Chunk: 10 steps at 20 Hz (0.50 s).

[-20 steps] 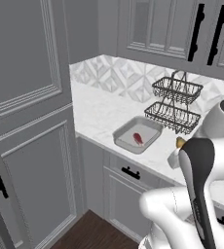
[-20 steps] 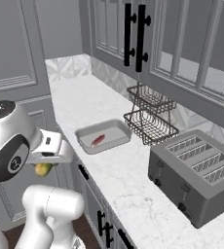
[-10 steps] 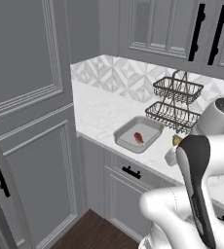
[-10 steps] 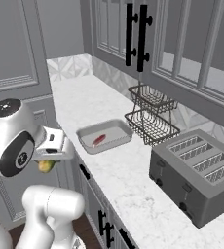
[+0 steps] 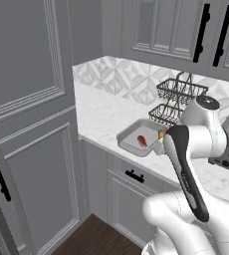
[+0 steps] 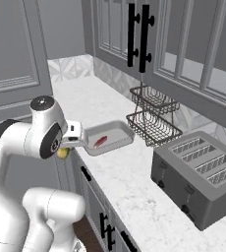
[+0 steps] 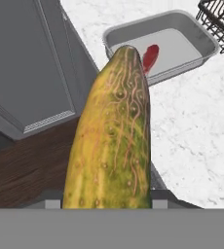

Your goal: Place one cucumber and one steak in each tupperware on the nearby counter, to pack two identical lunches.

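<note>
jaws are clamped on the cucumber (image 7: 113,141), gripping it near its base so the long yellow-green body sticks straight out ahead of the hand, with the tip toward the drop spot. i'm carrying it that way so the free end can go into the container first. in the right base view the cucumber (image 6: 62,153) shows as a yellowish nub under the wrist, off the near edge of the tabletop (image 6: 134,172) and over the cabinet fronts.

the grey tupperware (image 5: 131,133) sits close to the tabletop's near edge, just in front of the two-tier wire basket (image 5: 178,99), and it already holds one steak (image 5: 142,141), a small red piece lying flat near the middle. so this box wants only the cucumber to be complete, which is why i'm heading for it. the second tupperware i can't place from these views.

the toaster (image 6: 198,172) stands to the right of the basket, well apart from the box. next i'd judge a forward reach over the rim, then lower and release beside the steak.
</note>
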{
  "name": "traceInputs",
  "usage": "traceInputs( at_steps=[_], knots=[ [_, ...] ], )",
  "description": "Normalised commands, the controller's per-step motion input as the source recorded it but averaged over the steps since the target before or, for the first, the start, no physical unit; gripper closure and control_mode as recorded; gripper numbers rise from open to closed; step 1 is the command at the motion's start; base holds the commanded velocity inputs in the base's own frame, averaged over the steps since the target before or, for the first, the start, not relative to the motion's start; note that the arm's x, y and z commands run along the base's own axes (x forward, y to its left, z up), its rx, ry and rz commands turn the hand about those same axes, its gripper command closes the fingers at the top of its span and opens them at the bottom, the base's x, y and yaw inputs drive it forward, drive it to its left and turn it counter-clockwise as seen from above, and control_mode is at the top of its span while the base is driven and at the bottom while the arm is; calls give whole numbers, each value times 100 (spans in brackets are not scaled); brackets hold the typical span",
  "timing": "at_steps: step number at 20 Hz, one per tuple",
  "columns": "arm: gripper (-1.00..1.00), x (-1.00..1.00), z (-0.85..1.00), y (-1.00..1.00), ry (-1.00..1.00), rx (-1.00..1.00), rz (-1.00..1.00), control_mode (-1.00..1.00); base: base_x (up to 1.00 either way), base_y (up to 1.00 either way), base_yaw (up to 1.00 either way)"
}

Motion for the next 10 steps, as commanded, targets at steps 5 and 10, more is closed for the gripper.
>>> traceInputs(
  at_steps=[5, 10],
  knots=[
    [100, 75, -37, 0, 1, 4, 10, -100, 0, 0, 0],
    [100, 47, 2, 0, 6, 0, 3, -100, 0, 0, 0]
  ],
)
